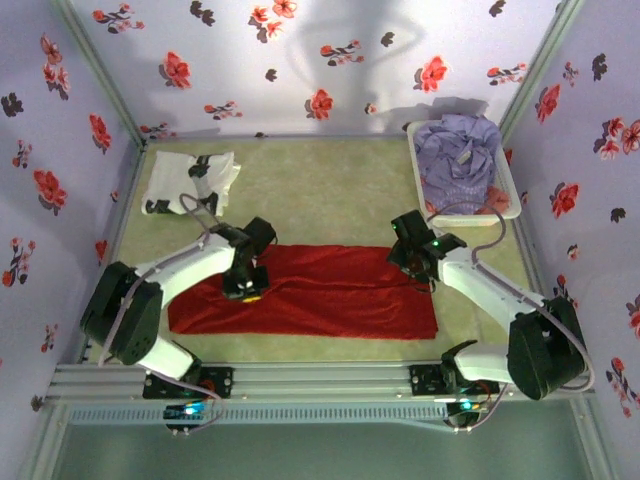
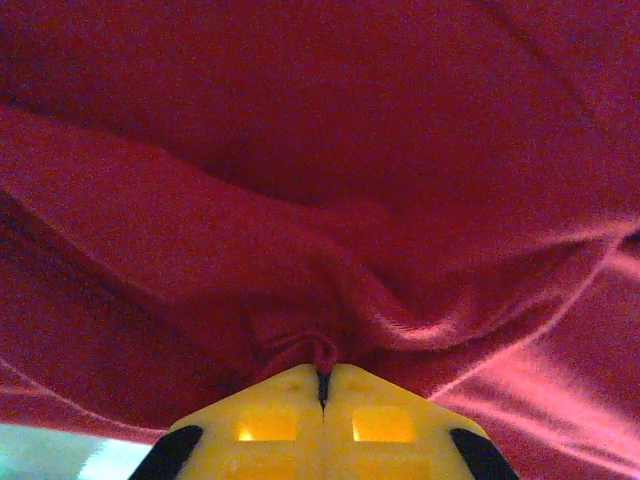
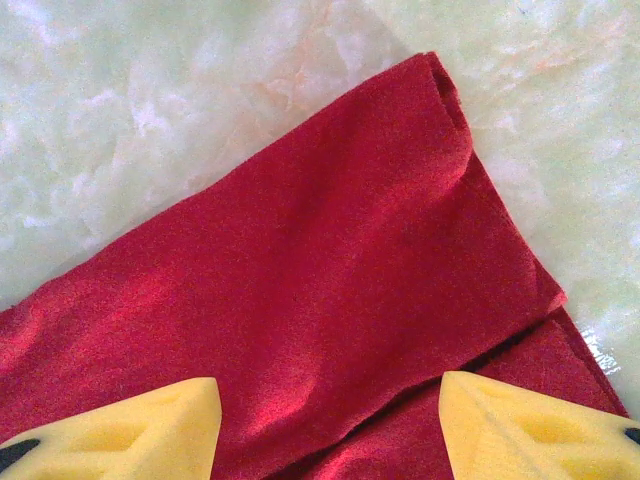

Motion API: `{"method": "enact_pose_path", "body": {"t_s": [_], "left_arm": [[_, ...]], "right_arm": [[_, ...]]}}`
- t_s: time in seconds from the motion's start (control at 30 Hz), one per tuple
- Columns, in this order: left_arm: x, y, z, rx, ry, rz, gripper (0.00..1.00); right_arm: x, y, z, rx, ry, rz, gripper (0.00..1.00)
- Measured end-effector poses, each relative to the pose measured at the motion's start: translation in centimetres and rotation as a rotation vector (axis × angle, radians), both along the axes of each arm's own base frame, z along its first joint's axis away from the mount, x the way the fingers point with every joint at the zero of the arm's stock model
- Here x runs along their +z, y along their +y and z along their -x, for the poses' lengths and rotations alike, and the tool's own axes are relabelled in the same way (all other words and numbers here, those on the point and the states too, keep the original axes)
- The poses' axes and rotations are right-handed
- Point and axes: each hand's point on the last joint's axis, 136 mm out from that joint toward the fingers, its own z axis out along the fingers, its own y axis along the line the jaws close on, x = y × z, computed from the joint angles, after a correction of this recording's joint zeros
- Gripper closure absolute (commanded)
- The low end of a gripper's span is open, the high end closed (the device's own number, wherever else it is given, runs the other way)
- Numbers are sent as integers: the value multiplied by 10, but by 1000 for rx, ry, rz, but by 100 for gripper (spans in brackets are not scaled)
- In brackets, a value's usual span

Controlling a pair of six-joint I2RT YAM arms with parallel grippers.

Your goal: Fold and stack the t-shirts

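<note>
The left gripper [image 2: 322, 385] is shut tight, its yellow fingertips [image 2: 270, 412] pressed together on a small puckered fold of the red shirt [image 1: 330, 300]. Cloth bunches into ridges just ahead of the pinch. From above, this gripper sits on the shirt's left part, about midway between its near and far edges. The right gripper [image 3: 330, 425] stands open, jaws well apart and holding nothing, over the shirt's far right corner. Its wrist view shows one folded layer lying on another there, the lower edge peeking out at the right; whether the tips touch the cloth I cannot tell. The red shirt lies as a long band across the near middle of the table [image 1: 340, 180], reaching from in front of the left arm to in front of the right. The white shirt [image 1: 190, 178], with black print, lies folded at the table's far left, well apart from the red one. At the far right stands the basket [image 1: 515, 195], with the lavender shirt [image 1: 460, 150] heaped loosely in it and a bit of reddish cloth [image 1: 495, 200] at its near right corner. Flowered walls [image 1: 300, 60] enclose the table on three sides.
</note>
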Motion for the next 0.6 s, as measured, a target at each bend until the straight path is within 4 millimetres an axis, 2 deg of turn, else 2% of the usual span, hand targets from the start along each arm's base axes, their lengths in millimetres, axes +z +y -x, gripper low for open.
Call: {"method": "enact_pose_path", "body": {"t_s": [0.03,0.07,0.17,0.2,0.3,0.4,0.5,0.6], "left_arm": [[-1,-4,6,2,-3,5,76],[-2,-7,10,1,-4,9,69],[-5,-19,23,5,-2,26,66],[-5,-21,25,8,-4,31,62],[1,-24,25,24,-23,48,60],[17,-22,19,37,-58,62,59],[34,-13,1,78,-96,80,63],[43,7,-21,125,-119,68,64]], "right_arm": [[0,0,0,0,0,-1,39],[0,1,0,1,-1,-4,39],[-1,2,0,5,1,-13,39],[-1,3,0,6,2,-14,39],[-3,4,0,8,8,-17,39],[-7,6,-1,12,24,-11,39],[-8,8,-1,17,30,-11,39],[-8,11,-1,24,33,-21,39]]}}
